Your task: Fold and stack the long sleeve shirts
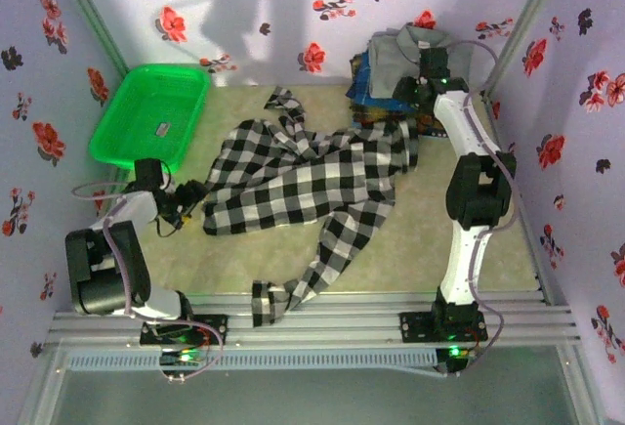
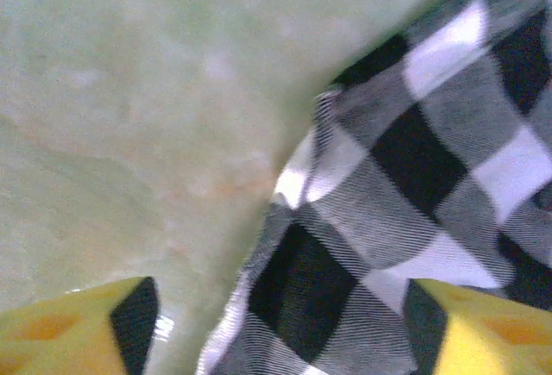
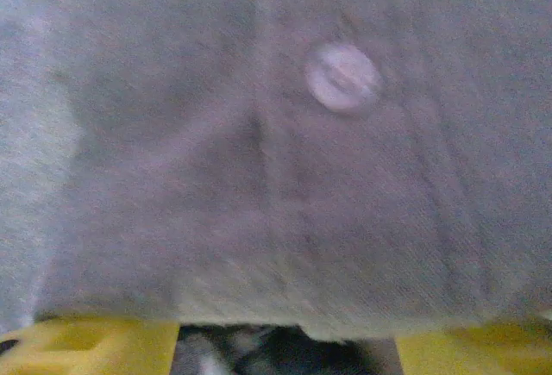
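The black-and-white checked shirt [image 1: 312,176] lies spread and rumpled across the middle of the table, one sleeve trailing to the front rail. My left gripper [image 1: 187,195] sits low at its left edge. In the left wrist view the yellow fingers [image 2: 78,328] stand wide apart, and the checked shirt's edge [image 2: 388,177] lies between them: the left gripper [image 2: 285,340] is open. At the back right, a plain grey shirt [image 1: 400,52] tops a folded stack of blue patterned shirts [image 1: 364,88]. My right gripper [image 1: 432,81] is over it, open [image 3: 285,353], with the grey shirt's cloth and a button [image 3: 342,78] close in front.
A green plastic basket [image 1: 151,112] stands at the back left, just behind the left arm. Flowered walls close in the table on three sides. Bare tabletop [image 1: 410,239] shows at the front right and to the left of the checked shirt.
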Tool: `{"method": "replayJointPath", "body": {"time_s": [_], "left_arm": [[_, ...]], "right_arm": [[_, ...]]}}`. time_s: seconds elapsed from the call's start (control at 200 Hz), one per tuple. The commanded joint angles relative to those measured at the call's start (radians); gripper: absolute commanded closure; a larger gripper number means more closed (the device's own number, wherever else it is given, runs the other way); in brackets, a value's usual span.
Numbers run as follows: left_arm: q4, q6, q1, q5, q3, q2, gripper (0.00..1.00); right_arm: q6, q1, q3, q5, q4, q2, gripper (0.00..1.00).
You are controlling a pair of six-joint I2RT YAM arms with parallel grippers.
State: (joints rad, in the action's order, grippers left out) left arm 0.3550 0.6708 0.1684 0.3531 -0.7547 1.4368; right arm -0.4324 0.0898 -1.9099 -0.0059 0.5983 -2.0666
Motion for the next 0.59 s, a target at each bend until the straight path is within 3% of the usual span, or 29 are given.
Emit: {"method": "replayJointPath", "body": {"time_s": [0.0, 0.135, 0.23, 0.315, 0.395, 0.515, 0.59], "left_arm": [[0.107, 0.041, -0.029, 0.024, -0.077, -0.166, 0.14], [0.146, 0.057, -0.139, 0.012, -0.121, -0.24, 0.13], [0.136, 0.026, -0.226, -0.014, -0.158, -0.168, 0.18], [0.112, 0.0, -0.305, -0.044, -0.201, -0.062, 0.26], [0.057, 0.008, -0.328, -0.058, -0.212, 0.031, 0.31], [0.016, 0.027, -0.329, -0.119, -0.212, 0.143, 0.33], [0.017, 0.035, -0.329, -0.17, -0.199, 0.177, 0.31]], "right_arm": [[-0.044, -0.001, 0.179, 0.052, 0.068, 0.22, 0.23], [-0.057, 0.037, 0.481, -0.1, 0.118, 0.447, 0.22], [-0.094, 0.181, 0.646, -0.21, 0.113, 0.513, 0.26], [-0.154, 0.375, 0.744, -0.201, 0.037, 0.516, 0.29], [-0.249, 0.473, 0.803, -0.186, -0.024, 0.478, 0.36], [-0.339, 0.531, 0.867, -0.045, 0.006, 0.433, 0.51], [-0.366, 0.533, 0.923, 0.003, 0.029, 0.446, 0.55]]}}
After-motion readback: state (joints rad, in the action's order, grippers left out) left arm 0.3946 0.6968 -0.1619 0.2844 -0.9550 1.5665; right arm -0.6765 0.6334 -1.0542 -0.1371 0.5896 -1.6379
